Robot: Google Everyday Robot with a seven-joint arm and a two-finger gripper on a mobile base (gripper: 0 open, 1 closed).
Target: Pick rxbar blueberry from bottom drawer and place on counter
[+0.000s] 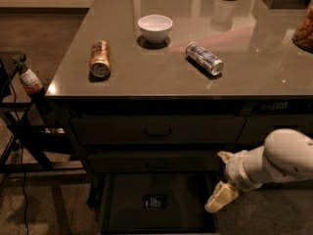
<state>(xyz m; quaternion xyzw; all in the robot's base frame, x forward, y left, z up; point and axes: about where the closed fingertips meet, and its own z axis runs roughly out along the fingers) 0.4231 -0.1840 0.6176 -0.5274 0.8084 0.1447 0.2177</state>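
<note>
Gripper (220, 199), wide open, hangs at the bottom drawer's (128, 204) right rim and should shift left, descending squarely over the rxbar blueberry (154, 201).

A kitchen-like room (dimly lit): a glossy stone-topped desk (146, 77) over stacked drawers (156, 129) carries a white bowl (155, 27), a silver can (204, 58) and a brown can (100, 58). The gripper (222, 182) hangs beside the open bottom drawer (127, 204).
</note>
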